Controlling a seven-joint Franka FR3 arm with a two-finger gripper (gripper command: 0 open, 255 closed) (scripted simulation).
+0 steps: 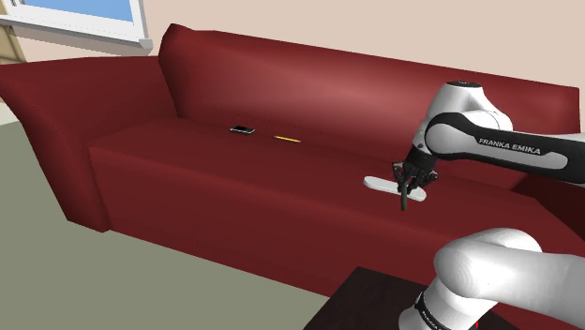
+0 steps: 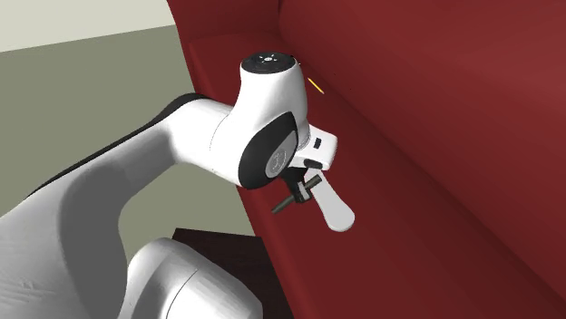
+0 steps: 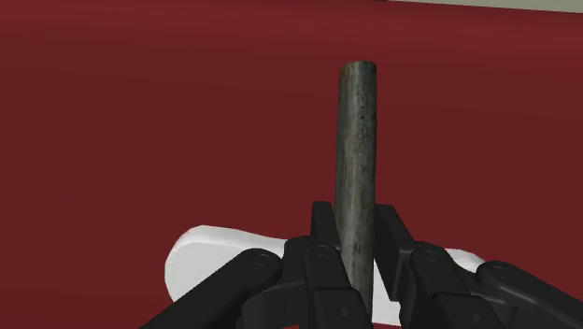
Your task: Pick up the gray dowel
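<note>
The gray dowel (image 3: 358, 140) is a dull, mottled rod clasped between my two black fingers. It sticks straight out past the gripper (image 3: 358, 224), which is shut on it. In the shoulder view the gripper (image 1: 407, 178) hangs over the dark red sofa seat (image 1: 234, 169) toward the view's right, and the dowel (image 1: 404, 199) points down from it. In the second exterior view the dowel (image 2: 292, 198) juts out slantwise below the hand (image 2: 308, 181). Whether its tip touches the cushion I cannot tell.
A flat white object (image 1: 382, 184) lies on the seat just beneath and behind the gripper, also visible as the white object (image 2: 334, 208). Farther along the seat lie a small black item (image 1: 243, 129) and a thin yellow stick (image 1: 287, 139). The sofa's backrest (image 1: 309, 84) rises behind.
</note>
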